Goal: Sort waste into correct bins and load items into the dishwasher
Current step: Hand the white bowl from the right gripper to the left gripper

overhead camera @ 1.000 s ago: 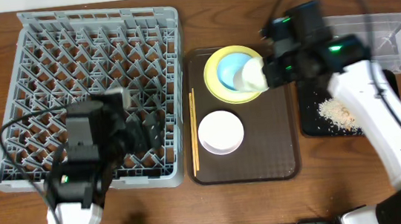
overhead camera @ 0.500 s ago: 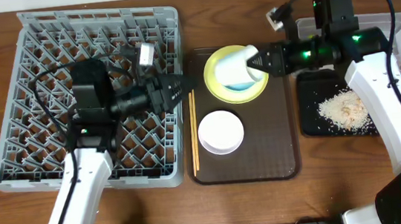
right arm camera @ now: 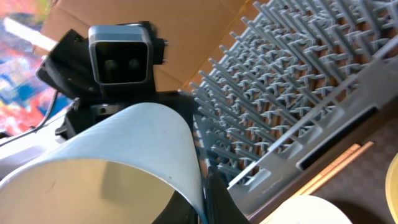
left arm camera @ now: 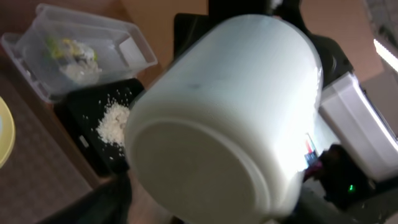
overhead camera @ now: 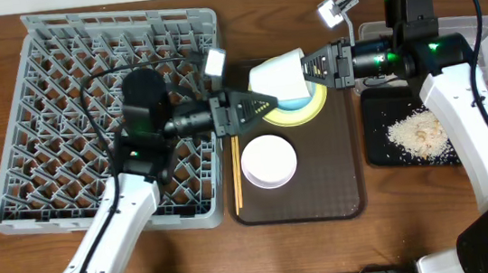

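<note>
My right gripper (overhead camera: 314,67) is shut on the rim of the small white cup (overhead camera: 278,76) and holds it on its side in the air above the yellow plate (overhead camera: 318,109). The light-blue bowl (overhead camera: 295,104) sits on that plate. My left gripper (overhead camera: 255,108) is open, and its fingers reach to the cup's base from the left. The cup's base fills the left wrist view (left arm camera: 205,143). The white bowl (overhead camera: 269,161) and the chopsticks (overhead camera: 236,169) lie on the brown tray. The grey dish rack (overhead camera: 68,100) stands at the left and also shows in the right wrist view (right arm camera: 292,81).
The dark-brown serving tray (overhead camera: 323,192) lies in the middle. The black tray (overhead camera: 382,149) holds rice scraps (overhead camera: 416,132) at the right. The clear tub (overhead camera: 479,39) behind it holds the wrapper and tissue (left arm camera: 71,53).
My right gripper has lifted the cup higher above the plate and moved it slightly left. My left arm has swung from over the rack to the right, up to the cup.
</note>
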Tool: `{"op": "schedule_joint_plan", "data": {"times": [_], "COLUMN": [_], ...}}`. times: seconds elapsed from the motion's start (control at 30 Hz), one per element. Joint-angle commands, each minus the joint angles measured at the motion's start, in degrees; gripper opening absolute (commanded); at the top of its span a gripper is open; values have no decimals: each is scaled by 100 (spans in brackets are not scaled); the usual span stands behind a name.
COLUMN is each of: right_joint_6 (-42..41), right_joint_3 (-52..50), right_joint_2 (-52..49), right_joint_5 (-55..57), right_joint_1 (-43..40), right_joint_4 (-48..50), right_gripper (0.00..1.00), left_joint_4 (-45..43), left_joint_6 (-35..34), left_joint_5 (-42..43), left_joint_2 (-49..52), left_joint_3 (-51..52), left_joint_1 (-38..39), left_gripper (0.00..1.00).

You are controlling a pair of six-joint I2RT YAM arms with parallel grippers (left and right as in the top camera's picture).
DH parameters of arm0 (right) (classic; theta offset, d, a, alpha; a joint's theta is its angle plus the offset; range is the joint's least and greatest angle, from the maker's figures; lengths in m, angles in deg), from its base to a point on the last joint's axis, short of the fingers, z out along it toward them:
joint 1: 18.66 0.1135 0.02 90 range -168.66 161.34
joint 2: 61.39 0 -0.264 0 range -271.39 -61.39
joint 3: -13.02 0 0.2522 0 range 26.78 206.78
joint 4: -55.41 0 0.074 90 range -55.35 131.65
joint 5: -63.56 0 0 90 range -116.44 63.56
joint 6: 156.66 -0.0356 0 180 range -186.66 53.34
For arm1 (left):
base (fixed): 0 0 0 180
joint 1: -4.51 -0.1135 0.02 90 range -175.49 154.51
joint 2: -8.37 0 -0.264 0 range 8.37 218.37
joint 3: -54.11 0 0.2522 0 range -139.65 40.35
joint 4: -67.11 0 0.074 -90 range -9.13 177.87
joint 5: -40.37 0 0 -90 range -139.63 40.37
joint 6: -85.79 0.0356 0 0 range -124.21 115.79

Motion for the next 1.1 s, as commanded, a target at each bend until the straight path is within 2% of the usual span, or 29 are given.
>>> {"op": "schedule_joint_plan", "data": {"times": [0.0, 0.13, 0.43, 0.77, 0.93, 1.07], "right_joint_6": [-28, -28, -28, -24, -26, -26], "right_joint_3": [-2, -2, -2, -2, -2, -2], "right_joint_2": [-31, -31, -31, -31, -31, -31], "right_joint_5": [-529, -529, -505, -501, -479, -387], "right_joint_1": [85, 184, 387, 522, 610, 645], "right_joint_4": [4, 4, 7, 9, 7, -13], "right_gripper": [1, 1, 1, 1, 1, 1], "left_joint_4": [-42, -232, -1113, -1145, -1443, -1515], "left_joint_6": [-17, -20, -245, -404, -409, -409], "left_joint_5": [-420, -435, -365, -304, -262, -219], "left_joint_2": [33, 33, 33, 33, 33, 33], "left_joint_3": [-74, -74, -74, -74, -74, -74], "left_joint_1": [22, 22, 22, 179, 280, 282], "left_gripper": [77, 83, 86, 86, 86, 81]}}
